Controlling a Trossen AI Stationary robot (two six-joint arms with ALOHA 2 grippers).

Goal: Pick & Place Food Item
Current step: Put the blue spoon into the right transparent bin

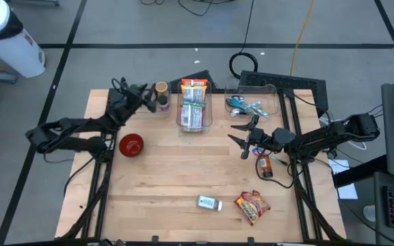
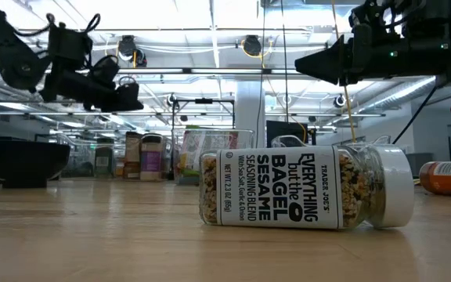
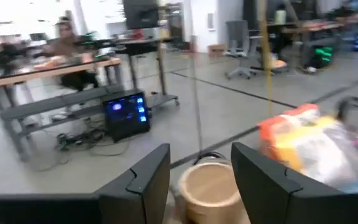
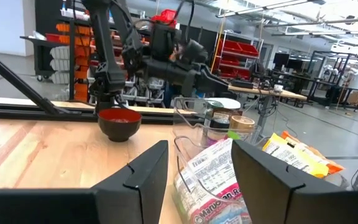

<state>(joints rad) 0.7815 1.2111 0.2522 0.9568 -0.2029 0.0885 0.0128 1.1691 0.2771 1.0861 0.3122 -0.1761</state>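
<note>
Seasoning jar lying sideways, white cap, labelled.

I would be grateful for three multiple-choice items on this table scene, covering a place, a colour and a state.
1. Where is the seasoning jar?
A. near the table's front edge
B. inside the clear bin
C. in the bowl

2. What colour is the bowl?
A. blue
B. red
C. white

3. How does the seasoning jar rest?
A. upright
B. on its side
C. upside down

Answers:
1 A, it sits alone beside the snack packet in the high view.
2 B, red in the high view.
3 B, the low view shows its cap pointing sideways.
</note>
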